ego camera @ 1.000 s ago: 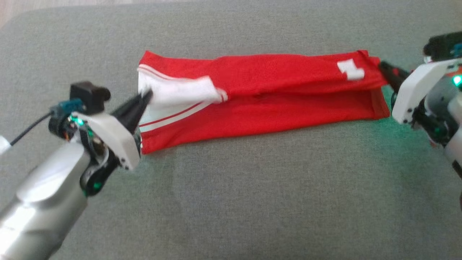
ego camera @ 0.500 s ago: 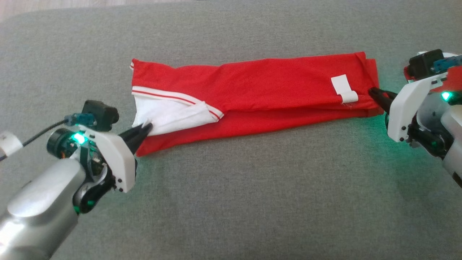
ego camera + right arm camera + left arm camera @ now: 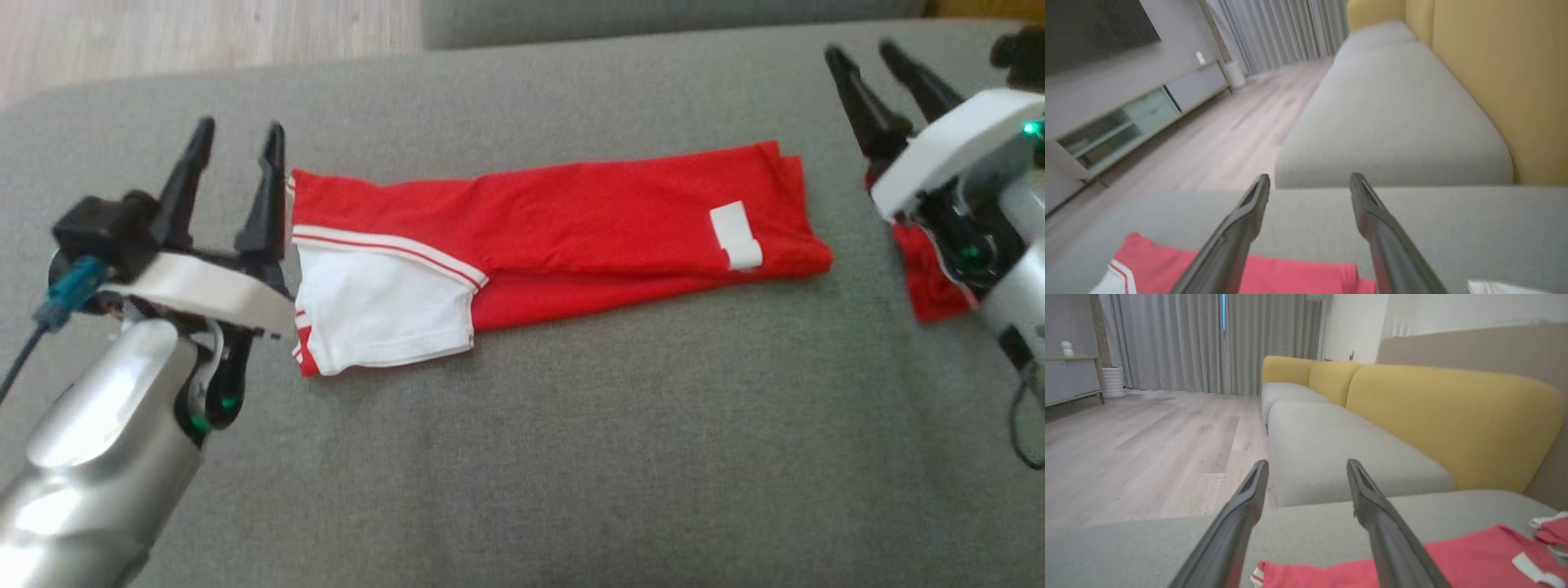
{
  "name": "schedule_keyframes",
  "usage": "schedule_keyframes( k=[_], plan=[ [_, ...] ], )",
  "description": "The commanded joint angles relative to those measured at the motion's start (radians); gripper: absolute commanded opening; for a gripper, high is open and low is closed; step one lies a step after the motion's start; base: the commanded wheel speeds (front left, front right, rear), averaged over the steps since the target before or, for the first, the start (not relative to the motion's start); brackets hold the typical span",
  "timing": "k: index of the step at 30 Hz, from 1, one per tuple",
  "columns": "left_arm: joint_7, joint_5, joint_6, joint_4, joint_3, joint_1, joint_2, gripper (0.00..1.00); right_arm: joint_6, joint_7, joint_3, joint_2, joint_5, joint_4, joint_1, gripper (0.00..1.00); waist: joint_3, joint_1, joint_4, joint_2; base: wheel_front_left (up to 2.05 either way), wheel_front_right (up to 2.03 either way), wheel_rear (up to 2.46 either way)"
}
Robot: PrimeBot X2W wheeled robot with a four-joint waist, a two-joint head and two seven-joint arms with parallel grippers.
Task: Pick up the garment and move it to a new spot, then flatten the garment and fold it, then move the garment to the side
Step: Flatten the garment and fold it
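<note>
The garment (image 3: 571, 220) is a red shirt with a white sleeve and a white tag, lying folded in a long strip on the grey cushion (image 3: 522, 457). My left gripper (image 3: 240, 126) stands open just off the garment's left end, fingers raised and holding nothing. My right gripper (image 3: 859, 49) is open too, above and to the right of the garment's right end, apart from it. In the left wrist view the open gripper (image 3: 1307, 463) stands over the garment (image 3: 1453, 555). In the right wrist view the open gripper (image 3: 1310, 177) has the garment (image 3: 1298, 277) low between its fingers.
A second piece of red cloth (image 3: 927, 282) lies under my right wrist at the cushion's right side. Wooden floor (image 3: 204, 33) runs beyond the cushion's far left edge. Another grey sofa seat (image 3: 1331, 449) with a yellow backrest (image 3: 1453, 416) lies ahead. A low cabinet (image 3: 1126, 118) stands across the floor.
Both grippers have let go of the garment's ends, opened and lifted away. The garment now lies flat in a strip. The head view has also shifted.
</note>
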Motion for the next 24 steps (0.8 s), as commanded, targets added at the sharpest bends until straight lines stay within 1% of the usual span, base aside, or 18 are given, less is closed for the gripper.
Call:
schedule_keyframes(
  k=[1, 3, 5, 8, 10, 14, 16, 17, 18, 21, 23, 24],
  plan=[
    [-0.013, 0.008, 0.009, -0.028, 0.066, -0.023, 0.024, 1.0, 0.003, -0.035, -0.015, 0.002, -0.006, -0.02, -0.01, 1.0, -0.023, 0.0, -0.008, -0.0001, 0.0, 0.0, 0.0],
    [-0.02, 0.027, 0.024, -0.051, 0.126, 0.007, 0.0, 1.0, 0.003, -0.107, -0.032, 0.028, -0.026, -0.019, -0.007, 1.0, -0.043, 0.0, -0.012, -0.0001, 0.0, 0.0, 0.0],
    [-0.021, 0.067, 0.03, -0.095, 0.205, 0.053, -0.033, 1.0, 0.003, -0.161, -0.054, 0.057, -0.049, -0.013, 0.002, 1.0, -0.058, 0.0, -0.016, -0.0001, 0.0, 0.0, 0.0],
    [-0.021, 0.133, 0.02, -0.137, 0.298, 0.153, -0.088, 1.0, 0.003, -0.201, -0.109, 0.098, -0.112, 0.008, 0.026, 1.0, -0.078, 0.0, -0.021, -0.0001, 0.0, 0.0, 0.0],
    [-0.021, 0.172, 0.005, -0.151, 0.351, 0.219, -0.128, 1.0, 0.003, -0.208, -0.171, 0.129, -0.163, 0.008, 0.058, 1.0, -0.086, 0.0, -0.024, -0.0001, 0.0, 0.0, 0.0],
    [-0.022, 0.267, -0.034, -0.164, 0.423, 0.326, -0.203, 1.0, 0.003, -0.209, -0.356, 0.197, -0.324, -0.042, 0.183, 1.0, -0.093, 0.0, -0.029, -0.0001, 0.0, 0.0, 0.0],
    [-0.022, 0.299, -0.061, -0.161, 0.459, 0.376, -0.241, 1.0, 0.003, -0.209, -0.455, 0.241, -0.426, -0.068, 0.265, 1.0, -0.098, 0.0, -0.033, -0.0001, 0.0, 0.0, 0.0],
    [-0.022, 0.313, -0.074, -0.159, 0.48, 0.399, -0.259, 1.0, 0.003, -0.209, -0.499, 0.257, -0.499, -0.084, 0.305, 1.0, -0.1, 0.0, -0.035, -0.0001, 0.0, 0.0, 0.0],
    [-0.022, 0.332, -0.085, -0.158, 0.501, 0.422, -0.274, 1.0, 0.003, -0.209, -0.544, 0.281, -0.569, -0.101, 0.348, 1.0, -0.102, 0.0, -0.037, -0.0001, 0.0, 0.0, 0.0],
    [-0.022, 0.398, -0.113, -0.155, 0.552, 0.481, -0.32, 1.0, 0.003, -0.209, -0.678, 0.379, -0.727, -0.165, 0.479, 1.0, -0.106, 0.0, -0.039, -0.0001, 0.0, 0.0, 0.0],
    [-0.022, 0.434, -0.14, -0.154, 0.583, 0.513, -0.355, 1.0, 0.003, -0.209, -0.751, 0.433, -0.798, -0.207, 0.556, 1.0, -0.107, 0.0, -0.041, -0.0001, 0.0, 0.0, 0.0],
    [-0.022, 0.454, -0.15, -0.155, 0.599, 0.526, -0.371, 1.0, 0.003, -0.209, -0.776, 0.449, -0.827, -0.226, 0.587, 1.0, -0.107, 0.0, -0.041, -0.0001, 0.0, 0.0, 0.0]
  ],
)
